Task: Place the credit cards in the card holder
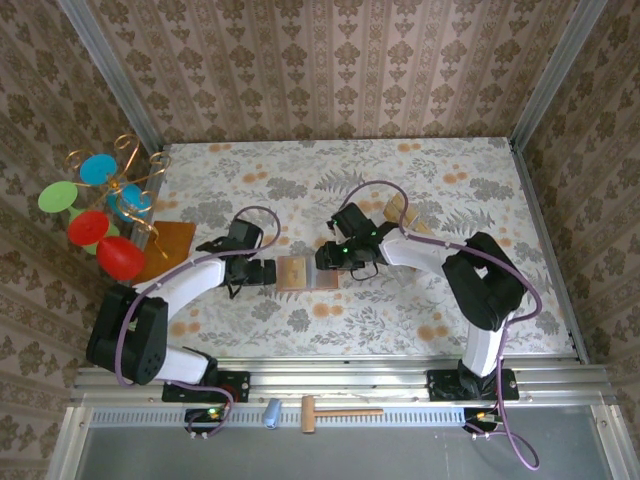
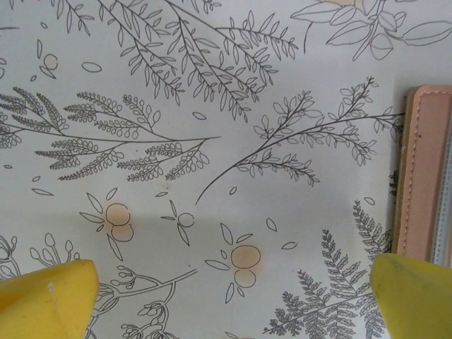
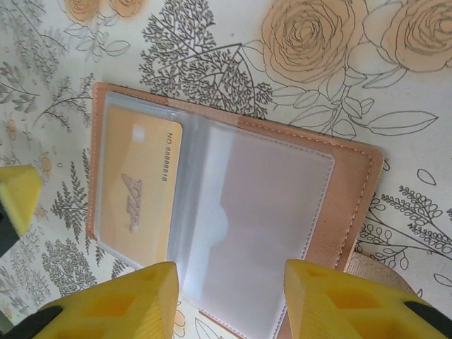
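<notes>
**Q:** What lies in the foreground of the right wrist view?

**A:** The two yellow fingertips (image 3: 113,304) of the right gripper (image 3: 229,304). They stand partly apart with nothing between them, poised over the near edge of the card holder (image 3: 349,191).

**Q:** How does the card holder lie?

**A:** It is opened flat on the floral tablecloth (image 3: 395,85), its pinkish inside facing up. Two clear plastic pockets sit side by side. One gold credit card (image 3: 141,187) is inside the left-hand pocket as this view shows it. The other pocket looks empty.

**Q:** And the left gripper (image 2: 229,300)?

**A:** Its jaws are spread wide, and only tablecloth shows between the yellow tips. In the left wrist view the stitched edge of the card holder runs down the right margin, just beside one tip. Whether they touch cannot be told.

**Q:** What does the top view add?

**A:** The card holder sits mid-table between the two grippers. A small tan stack (image 1: 397,208), possibly more cards, lies behind the right arm and is partly hidden. An orange-brown board (image 1: 168,243) lies at the left, and a wooden mallet (image 1: 335,411) rests on the near rail.
</notes>
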Controlling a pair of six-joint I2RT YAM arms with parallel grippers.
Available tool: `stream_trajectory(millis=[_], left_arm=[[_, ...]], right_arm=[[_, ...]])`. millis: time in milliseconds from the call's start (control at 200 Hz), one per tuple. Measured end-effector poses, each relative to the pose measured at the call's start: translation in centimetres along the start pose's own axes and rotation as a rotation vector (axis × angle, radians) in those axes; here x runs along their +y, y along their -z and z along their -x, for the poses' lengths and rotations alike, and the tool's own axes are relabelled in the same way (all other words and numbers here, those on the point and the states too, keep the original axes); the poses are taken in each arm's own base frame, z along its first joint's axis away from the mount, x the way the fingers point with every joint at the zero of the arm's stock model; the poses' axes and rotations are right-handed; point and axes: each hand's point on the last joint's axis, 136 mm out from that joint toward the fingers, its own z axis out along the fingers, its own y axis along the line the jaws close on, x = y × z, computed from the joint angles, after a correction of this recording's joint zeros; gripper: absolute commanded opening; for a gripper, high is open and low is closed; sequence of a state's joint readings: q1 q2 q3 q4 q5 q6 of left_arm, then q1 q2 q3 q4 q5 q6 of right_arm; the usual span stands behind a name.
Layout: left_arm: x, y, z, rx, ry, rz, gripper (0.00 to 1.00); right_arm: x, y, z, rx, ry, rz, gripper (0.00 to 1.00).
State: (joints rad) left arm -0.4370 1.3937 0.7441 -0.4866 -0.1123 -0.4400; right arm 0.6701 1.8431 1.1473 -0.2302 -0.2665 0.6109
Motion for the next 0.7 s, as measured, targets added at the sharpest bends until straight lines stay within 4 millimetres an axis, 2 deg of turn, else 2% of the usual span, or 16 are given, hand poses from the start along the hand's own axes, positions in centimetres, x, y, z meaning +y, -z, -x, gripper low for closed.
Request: stream_trajectory(millis=[180,485,595,700], left_arm=[[0.0,0.0,0.0,-0.001,-0.003,0.000,1.00],[-0.5,0.0,0.5,-0.013,0.005,-0.040,1.00],[-1.2,0.1,0.9,-0.021,0.003,-0.076,1.00],[-2.2,0.3,1.8,-0.038,0.003,-0.123,1.00]], right_arm=[[-0.7,-0.9,-0.4,0.019,-0.016,-0.015,0.51],[-1.0,-0.9,-0.2,0.015,-0.021,-0.017,0.48],[-1.2,-1.1,-0.5,0.018,-0.022,-0.019,0.45],[-1.3,-0.9,-0.7,0.020,-0.017,-0.021,0.32]])
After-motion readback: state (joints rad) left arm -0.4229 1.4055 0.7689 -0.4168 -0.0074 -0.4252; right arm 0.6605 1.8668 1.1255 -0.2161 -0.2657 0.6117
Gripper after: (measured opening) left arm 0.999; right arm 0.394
